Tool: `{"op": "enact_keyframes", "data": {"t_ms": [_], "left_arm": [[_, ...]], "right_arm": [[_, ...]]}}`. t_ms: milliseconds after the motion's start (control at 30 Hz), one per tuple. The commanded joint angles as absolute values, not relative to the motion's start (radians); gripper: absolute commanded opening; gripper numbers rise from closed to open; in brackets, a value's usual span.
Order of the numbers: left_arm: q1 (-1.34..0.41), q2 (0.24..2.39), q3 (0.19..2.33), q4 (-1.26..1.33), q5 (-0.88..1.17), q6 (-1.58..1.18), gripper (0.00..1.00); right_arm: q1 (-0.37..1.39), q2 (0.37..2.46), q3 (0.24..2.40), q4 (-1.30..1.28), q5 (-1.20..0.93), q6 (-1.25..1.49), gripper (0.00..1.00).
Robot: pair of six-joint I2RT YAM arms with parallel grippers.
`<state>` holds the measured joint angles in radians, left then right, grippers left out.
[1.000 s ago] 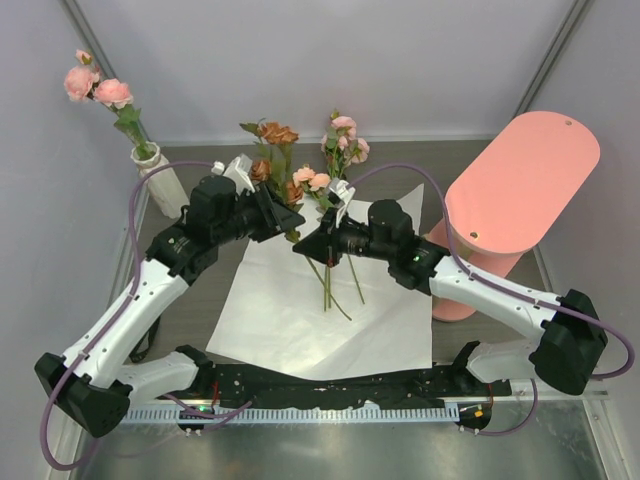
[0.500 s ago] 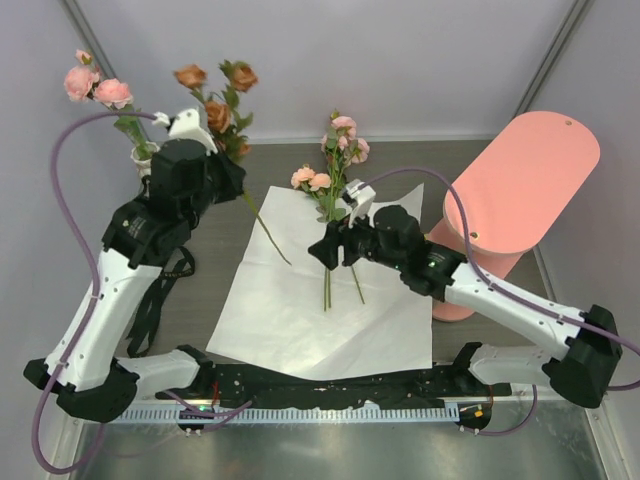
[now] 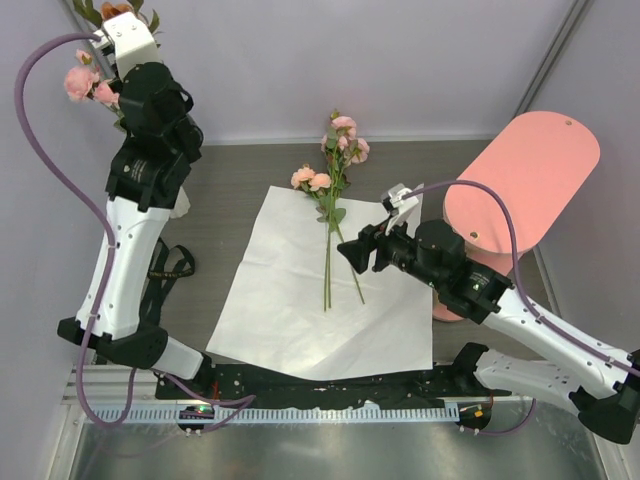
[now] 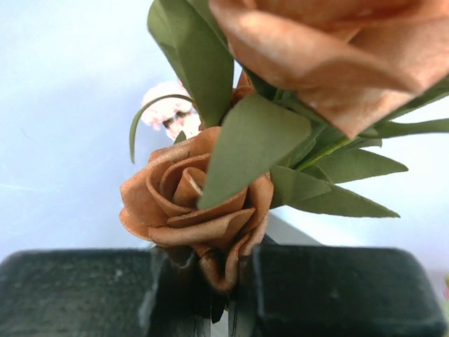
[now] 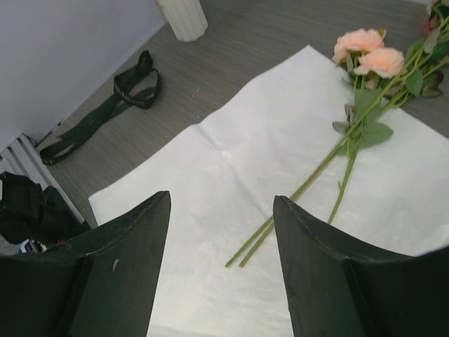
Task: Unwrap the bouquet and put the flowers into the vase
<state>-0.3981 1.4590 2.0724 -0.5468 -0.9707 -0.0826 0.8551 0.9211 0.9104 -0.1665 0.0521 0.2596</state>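
Right now your left tool [image 4: 224,284] is clamped on the rust-brown flowers [image 4: 193,203]. One bloom sits right at the fingers with its base pinched between them, and a second bloom and green leaves are just above it. That tool is raised high toward the far left corner, and two pink blooms [image 3: 80,82] show just beside it. From overhead, the arm hides whatever they stand in.

Your right tool [image 5: 221,203] stands wide apart and holds nothing. Ahead of it and to its right, the peach and pink flowers [image 5: 365,56] lie flat on the unfolded white paper [image 5: 231,182], stems pointing back toward the tool. Off to its left, the black ribbon [image 5: 133,81] lies on the grey surface [image 5: 266,35], past the paper's edge. Far ahead of this tool, only the ribbed foot of the vase [image 5: 184,15] shows.
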Motion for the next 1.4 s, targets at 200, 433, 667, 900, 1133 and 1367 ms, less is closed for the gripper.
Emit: {"op": "enact_keyframes", "data": {"t_ms": [200, 433, 667, 900, 1133, 1367], "left_arm": [[-0.272, 1.503, 1.991, 0.064, -1.157, 0.206, 0.0], [-0.177, 1.523, 1.924, 0.118, -1.124, 0.106, 0.0], [-0.14, 1.566, 1.887, 0.144, -1.103, 0.071, 0.0], [-0.114, 1.597, 1.792, 0.265, -1.111, 0.078, 0.0], [-0.101, 1.624, 1.729, 0.305, -1.123, 0.048, 0.0], [-0.086, 1.661, 1.684, 0.331, -1.181, 0.032, 0.03]], "right_arm": [[0.856, 0.865, 0.813, -0.161, -0.023, 0.327, 0.66], [0.856, 0.865, 0.801, -0.155, -0.025, 0.305, 0.66], [0.856, 0.862, 0.798, -0.16, -0.018, 0.29, 0.66], [0.854, 0.862, 0.785, -0.163, -0.015, 0.288, 0.65], [0.856, 0.861, 0.787, -0.17, -0.005, 0.29, 0.65], [0.856, 0.877, 0.79, -0.17, -0.011, 0.296, 0.65]]}}
